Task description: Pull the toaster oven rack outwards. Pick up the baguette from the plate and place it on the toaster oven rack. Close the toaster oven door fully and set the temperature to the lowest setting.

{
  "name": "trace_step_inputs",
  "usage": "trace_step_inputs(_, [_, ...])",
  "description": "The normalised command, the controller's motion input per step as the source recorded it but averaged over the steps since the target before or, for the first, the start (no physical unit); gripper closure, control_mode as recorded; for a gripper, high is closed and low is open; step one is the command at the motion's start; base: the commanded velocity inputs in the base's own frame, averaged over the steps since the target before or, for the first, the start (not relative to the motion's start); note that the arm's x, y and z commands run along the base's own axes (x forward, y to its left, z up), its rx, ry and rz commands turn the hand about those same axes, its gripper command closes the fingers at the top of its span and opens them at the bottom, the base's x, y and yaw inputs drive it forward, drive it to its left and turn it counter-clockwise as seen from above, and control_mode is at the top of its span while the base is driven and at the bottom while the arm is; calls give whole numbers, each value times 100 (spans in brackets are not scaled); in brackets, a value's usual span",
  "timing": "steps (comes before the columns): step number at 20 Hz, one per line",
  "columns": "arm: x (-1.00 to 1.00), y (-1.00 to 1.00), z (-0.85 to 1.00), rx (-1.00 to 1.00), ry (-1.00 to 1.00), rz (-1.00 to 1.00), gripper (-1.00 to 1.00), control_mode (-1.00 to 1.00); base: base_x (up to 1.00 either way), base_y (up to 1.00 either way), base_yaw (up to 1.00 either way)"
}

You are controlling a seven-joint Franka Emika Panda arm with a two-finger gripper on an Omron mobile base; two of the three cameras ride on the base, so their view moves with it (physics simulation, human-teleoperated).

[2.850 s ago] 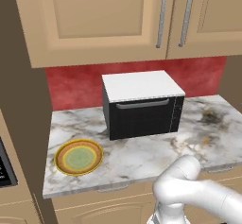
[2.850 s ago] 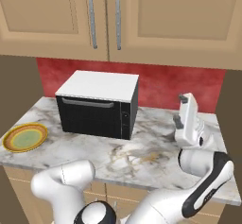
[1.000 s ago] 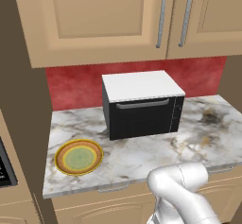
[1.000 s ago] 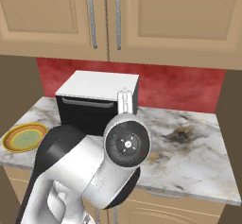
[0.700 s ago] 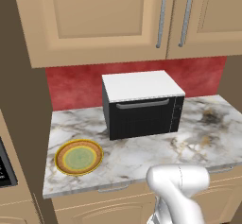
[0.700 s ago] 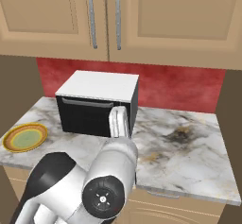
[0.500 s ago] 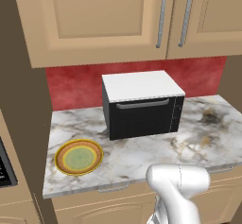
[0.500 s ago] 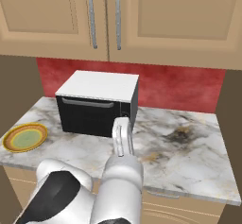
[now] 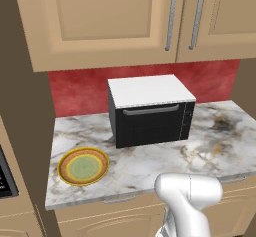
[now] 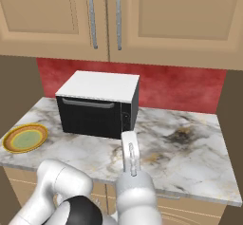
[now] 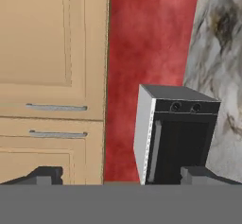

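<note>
The toaster oven stands at the back of the marble counter, black with a white top. Its door is shut, the grey bar handle along the top edge, so the toaster oven rack is hidden behind it. The plate lies left of the oven near the counter's front; the baguette is out of view. My gripper rises over the counter's front edge, right of the oven and well short of it. In the hand view the oven appears rolled sideways, and the gripper is open with nothing between its fingertips.
Tan wall cabinets with grey bar handles hang above the oven, over a red backsplash. A brown side wall bounds the counter on the left. The marble counter stretches right of the oven.
In the right base view the arm has folded down and the hand has sunk from in front of the oven's upper right to lower near the counter front. The jaws stay open.
</note>
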Motion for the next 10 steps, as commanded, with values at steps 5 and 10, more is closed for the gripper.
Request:
trace_step_inputs(5, [1,-4,-9,2,-1,22,-100,-100,0,0,0])
trace_step_inputs(10, [16,-1,-29,0,0,15,-100,-100,0,0,0])
